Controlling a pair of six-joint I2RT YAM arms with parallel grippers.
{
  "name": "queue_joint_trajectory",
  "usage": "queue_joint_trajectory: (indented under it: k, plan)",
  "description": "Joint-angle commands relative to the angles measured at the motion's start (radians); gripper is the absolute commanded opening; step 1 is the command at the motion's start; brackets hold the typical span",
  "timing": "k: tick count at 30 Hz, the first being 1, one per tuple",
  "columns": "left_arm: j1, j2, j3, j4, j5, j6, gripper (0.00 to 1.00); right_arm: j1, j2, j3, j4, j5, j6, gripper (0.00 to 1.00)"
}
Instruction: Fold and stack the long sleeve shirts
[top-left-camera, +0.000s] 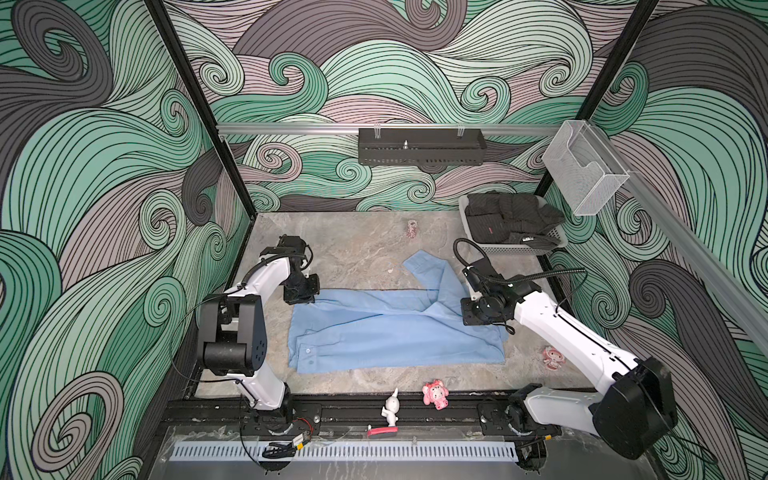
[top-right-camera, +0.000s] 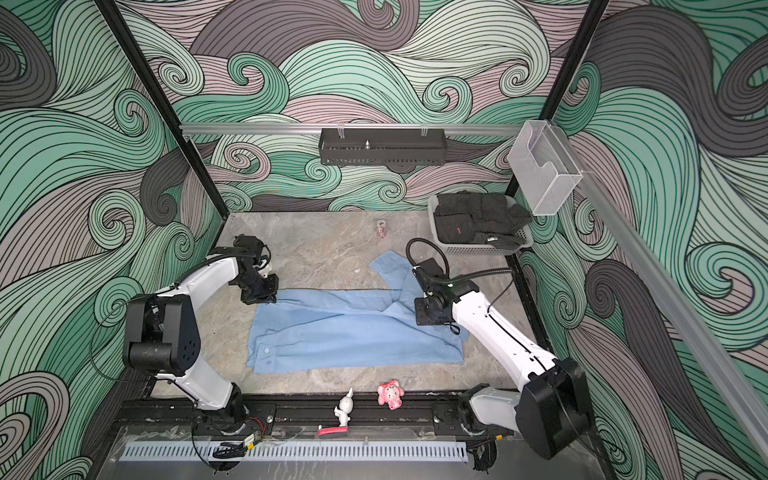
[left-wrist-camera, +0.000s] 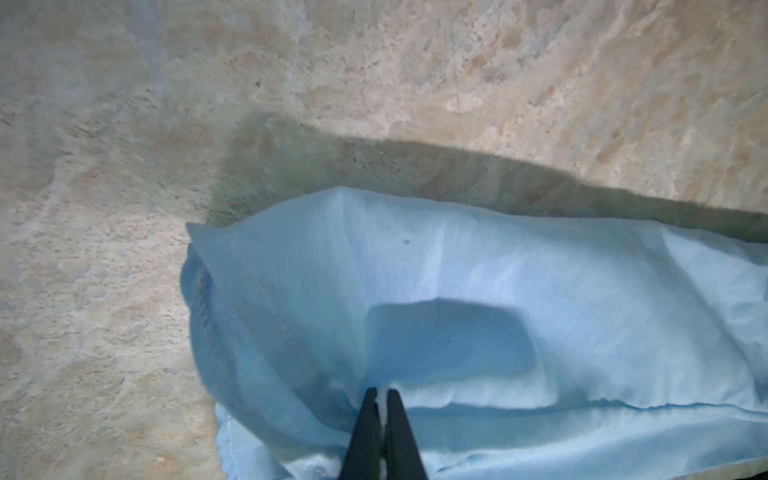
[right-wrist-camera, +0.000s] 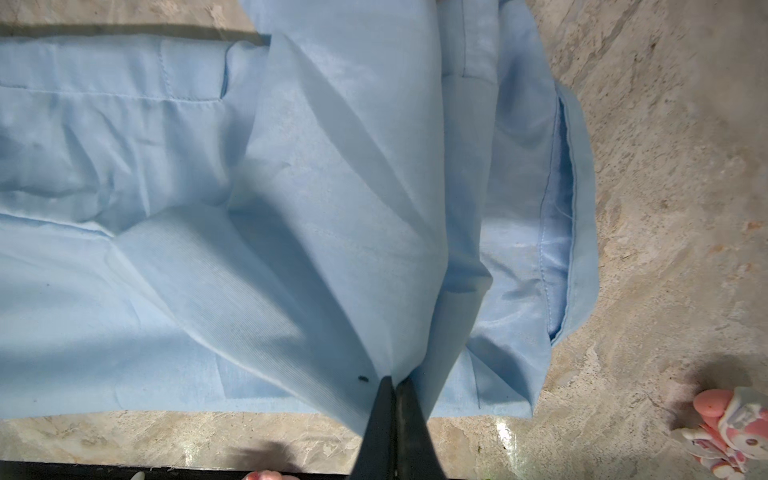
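Both jaws clenched on blue shirt (top-left-camera: 395, 332), dark clothes (top-left-camera: 507, 218) piled in grey basket (top-left-camera: 515, 249)

Top views evenly lit, edges bowed; left wrist view soft, hard shadow beside the shirt (left-wrist-camera: 498, 270).

readable text: none | red label (top-left-camera: 491, 230) on the dark garment (top-left-camera: 511, 216) in the grey basket (top-left-camera: 519, 250), in both top views: too small to read | white tag (top-left-camera: 527, 239) on the same garment, near the basket's front rim: dark marks, not legible
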Motion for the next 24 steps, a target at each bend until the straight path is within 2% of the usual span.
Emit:
queue_joint_trajectory:
  k: [1,8,16,20,24]
  plan:
    - [-0.007,0.0,-0.004,-0.017,-0.044,-0.025,0.05,0.008,-0.014,-0.018,0.016,-0.014,0.027,0.01]
    - [-0.006,-0.027,-0.018,-0.034,-0.069,-0.036,0.14,0.017,-0.037,-0.056,0.013,-0.012,0.033,0.01]
    - [-0.005,-0.113,-0.009,-0.098,-0.143,-0.094,0.44,0.021,-0.062,-0.087,0.003,-0.012,0.031,0.03]
    - [-0.011,-0.149,0.02,-0.08,-0.035,-0.118,0.46,0.025,-0.062,-0.093,0.001,-0.015,0.028,0.08]
    - [-0.075,-0.108,0.033,-0.022,0.05,-0.171,0.45,0.029,-0.055,-0.101,0.007,-0.025,0.026,0.1]
